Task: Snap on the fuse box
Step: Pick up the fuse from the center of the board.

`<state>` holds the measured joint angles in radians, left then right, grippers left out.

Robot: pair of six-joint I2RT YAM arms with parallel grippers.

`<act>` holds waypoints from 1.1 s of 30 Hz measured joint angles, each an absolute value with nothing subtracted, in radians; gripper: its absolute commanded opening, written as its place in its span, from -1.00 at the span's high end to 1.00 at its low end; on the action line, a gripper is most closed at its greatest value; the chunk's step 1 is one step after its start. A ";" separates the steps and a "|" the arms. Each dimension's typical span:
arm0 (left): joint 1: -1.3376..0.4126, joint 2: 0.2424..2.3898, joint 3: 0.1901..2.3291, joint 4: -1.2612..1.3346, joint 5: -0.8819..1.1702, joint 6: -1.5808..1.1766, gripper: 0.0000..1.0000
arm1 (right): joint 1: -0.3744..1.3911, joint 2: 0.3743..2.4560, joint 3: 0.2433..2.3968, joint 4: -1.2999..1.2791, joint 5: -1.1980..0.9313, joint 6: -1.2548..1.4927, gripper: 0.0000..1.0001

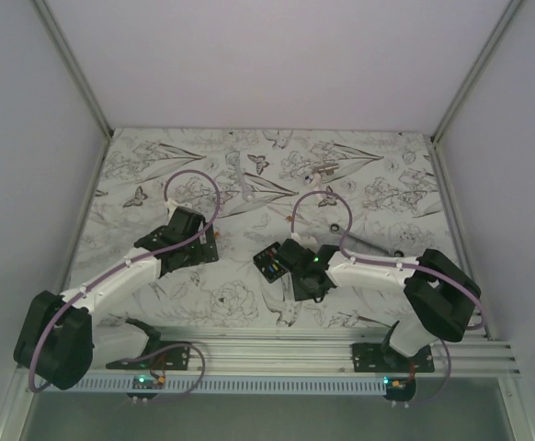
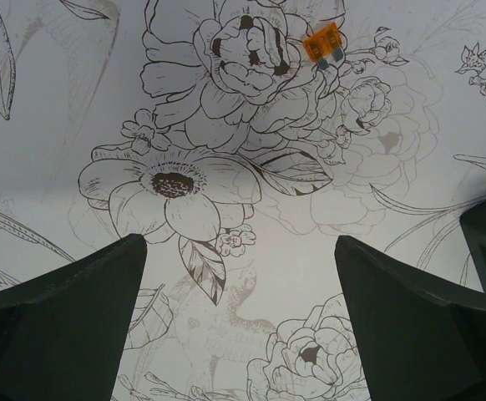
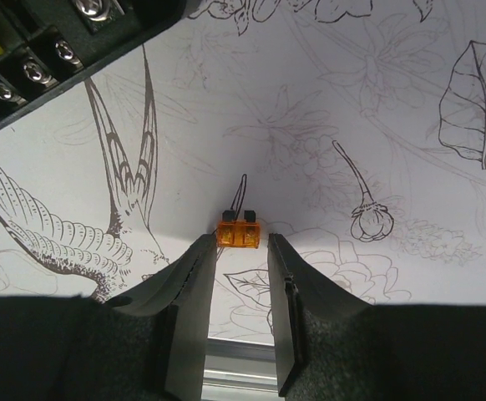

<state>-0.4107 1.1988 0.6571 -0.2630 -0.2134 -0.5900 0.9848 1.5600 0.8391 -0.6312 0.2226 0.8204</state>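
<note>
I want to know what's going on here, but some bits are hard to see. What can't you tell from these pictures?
- Fuse box: top view, too small to count fuses; the right arm covers one side. Right wrist view cuts it at the corner.
- Orange fuse: right wrist view, at the right gripper fingertips; gripped or only touching, unclear.
- Small parts at the table's far side: top view, too small to name.
- Left gripper: open, holding nothing.
</note>
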 measured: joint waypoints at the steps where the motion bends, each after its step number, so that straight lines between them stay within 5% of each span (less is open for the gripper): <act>1: -0.411 1.199 0.657 -0.263 -0.213 -0.590 -0.99 | 0.985 1.559 0.838 -0.629 0.223 0.820 0.29; 33: -0.411 1.198 0.688 -0.252 -0.060 -0.596 -0.96 | 0.988 1.521 0.807 -0.609 0.252 0.733 0.53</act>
